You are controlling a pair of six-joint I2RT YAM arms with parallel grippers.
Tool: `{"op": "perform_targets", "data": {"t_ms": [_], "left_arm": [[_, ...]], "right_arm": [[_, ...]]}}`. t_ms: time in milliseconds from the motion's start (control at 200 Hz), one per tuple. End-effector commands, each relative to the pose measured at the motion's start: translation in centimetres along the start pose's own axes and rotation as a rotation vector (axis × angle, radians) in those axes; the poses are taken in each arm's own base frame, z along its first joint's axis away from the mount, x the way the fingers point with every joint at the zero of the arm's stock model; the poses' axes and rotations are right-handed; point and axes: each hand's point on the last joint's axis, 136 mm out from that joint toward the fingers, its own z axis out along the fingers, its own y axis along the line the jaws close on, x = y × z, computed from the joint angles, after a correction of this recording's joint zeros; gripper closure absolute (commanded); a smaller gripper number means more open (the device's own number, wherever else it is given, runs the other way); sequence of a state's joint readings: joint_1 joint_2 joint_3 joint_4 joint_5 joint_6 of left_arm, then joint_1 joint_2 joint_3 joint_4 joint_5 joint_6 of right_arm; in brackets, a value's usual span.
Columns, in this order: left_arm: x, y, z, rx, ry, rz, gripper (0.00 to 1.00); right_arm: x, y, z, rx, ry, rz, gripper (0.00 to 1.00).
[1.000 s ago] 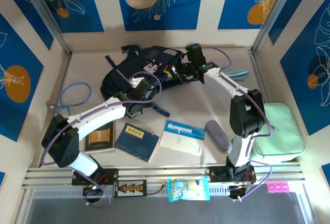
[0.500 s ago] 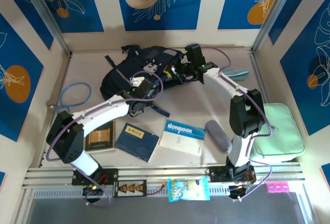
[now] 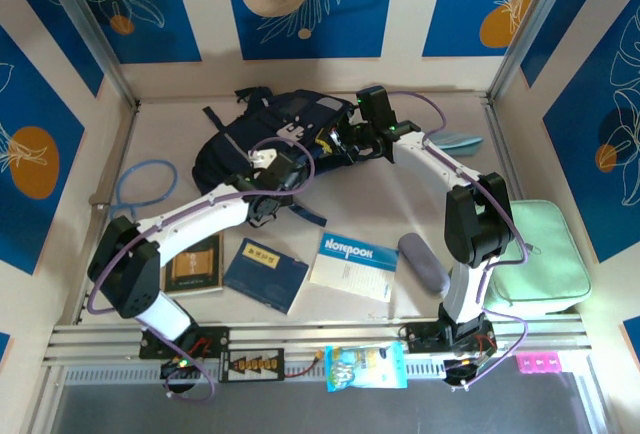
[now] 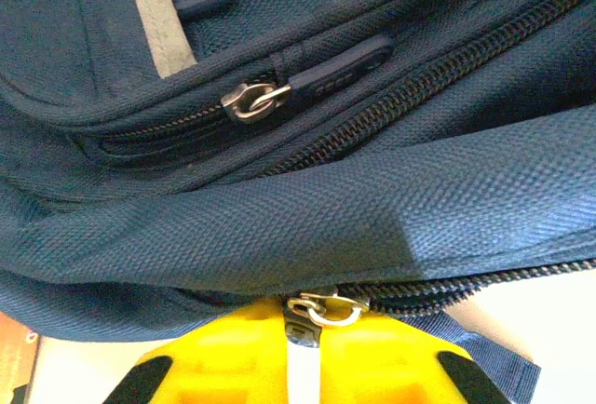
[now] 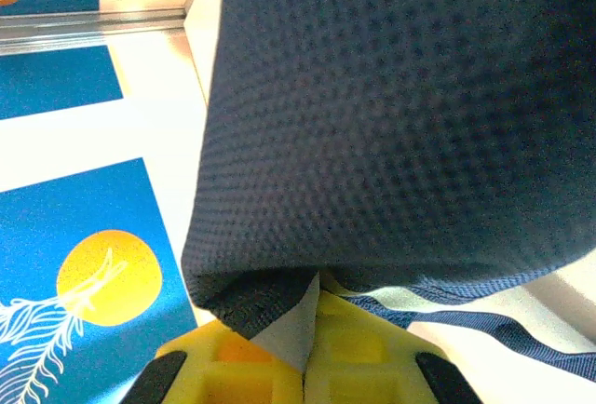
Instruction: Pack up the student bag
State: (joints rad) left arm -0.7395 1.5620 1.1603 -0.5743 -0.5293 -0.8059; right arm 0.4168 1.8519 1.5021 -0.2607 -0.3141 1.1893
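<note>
1. The table [image 3: 400,194] spreads across the top view, walled by blue-and-cream panels.
2. The student bag [image 3: 250,139] lies slumped at the table's far middle with its straps trailing. The 2 wrist views give its navy weave close up, which the top view cannot.
3. The mint-green case [image 3: 535,259] lies flat at the right edge, well apart from the bag.
4. The notebook [image 3: 355,264] and a blue book [image 3: 265,274] lie side by side near the arm bases. A grey pouch [image 3: 425,262] lies just right of the notebook.
5. The right gripper [image 3: 335,142] meets the bag's right end. From above its jaws cannot be read. Its own camera shows the yellow fingers [image 5: 363,348] closed, with a fold of navy fabric pinched between them.
6. The left gripper [image 3: 288,172] sits at the bag's near edge. Its wrist view shows the fingers almost together, clamped on a zip pull [image 4: 326,309] at the lowest zipper.
7. That same view gives a second slider [image 4: 250,101] on an upper zipper, beside a grey stripe [image 4: 158,22].
</note>
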Motion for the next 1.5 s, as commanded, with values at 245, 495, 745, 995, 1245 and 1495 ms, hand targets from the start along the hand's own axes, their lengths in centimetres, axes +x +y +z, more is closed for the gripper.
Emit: {"op": "perform_targets", "data": {"t_ms": [245,495,745,995,1245,1495], "left_arm": [[1.5,6.7,-1.1,-0.060,0.024,-0.033,0.84],[1.2,3.4,-2.3,0.193,0.035,0.099,0.51],[0.6,2.3,-3.1,0.296,0.037,0.160,0.40],[-0.3,3.4,-2.4,0.295,0.076,0.130,0.29],[-0.2,1.7,-1.2,0.457,0.109,0.045,0.14],[-1.8,1.2,0.3,0.512,0.066,-0.030,0.09]], "right_arm": [[-1.6,2.9,-1.8,-0.065,-0.030,-0.057,1.00],[-1.3,3.8,-1.7,-0.082,-0.015,-0.070,1.00],[-1.1,3.9,-1.8,-0.084,-0.009,-0.067,1.00],[-1.1,4.0,-1.6,-0.088,0.002,-0.058,1.00],[-1.0,3.9,-1.2,-0.089,0.013,-0.048,1.00],[-1.0,3.7,-0.9,-0.090,0.026,-0.034,1.00]]}}
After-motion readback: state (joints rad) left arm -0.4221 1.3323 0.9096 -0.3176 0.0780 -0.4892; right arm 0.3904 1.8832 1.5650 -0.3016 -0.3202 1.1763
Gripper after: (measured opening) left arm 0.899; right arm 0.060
